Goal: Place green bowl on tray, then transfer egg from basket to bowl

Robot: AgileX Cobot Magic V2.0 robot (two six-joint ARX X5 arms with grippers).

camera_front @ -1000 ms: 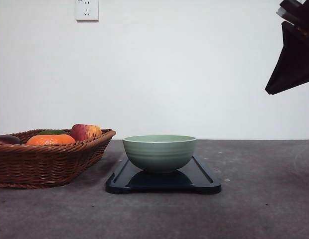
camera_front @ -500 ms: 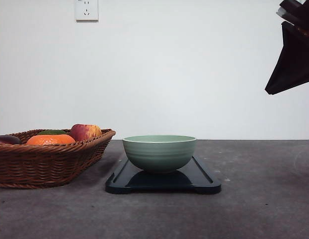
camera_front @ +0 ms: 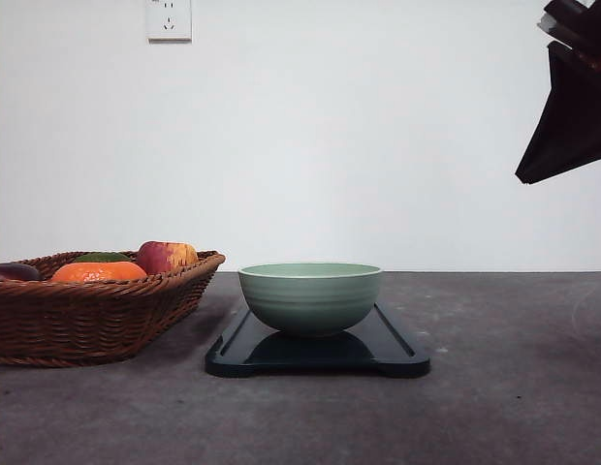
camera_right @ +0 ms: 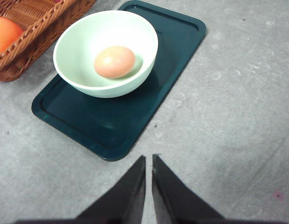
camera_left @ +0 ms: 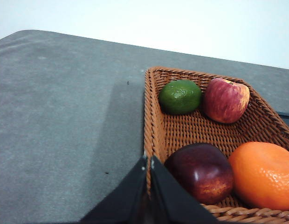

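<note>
The green bowl [camera_front: 310, 296] stands upright on the dark tray [camera_front: 397, 354] in the middle of the table. From the right wrist the green bowl [camera_right: 84, 79] holds a tan egg [camera_right: 114, 61] and sits toward one end of the tray [camera_right: 135, 116]. My right gripper [camera_right: 148, 161] is shut and empty, well above the table beside the tray; its black body shows at the front view's upper right [camera_front: 572, 107]. The wicker basket [camera_front: 87, 320] is at the left. My left gripper [camera_left: 148, 163] is shut and empty over the basket rim [camera_left: 151, 116].
The basket holds a green fruit [camera_left: 180, 96], a red apple [camera_left: 226, 100], a dark red fruit [camera_left: 200, 171] and an orange [camera_left: 263, 173]. A wall socket [camera_front: 169, 19] is on the white wall behind. Bare grey tabletop lies right of the tray.
</note>
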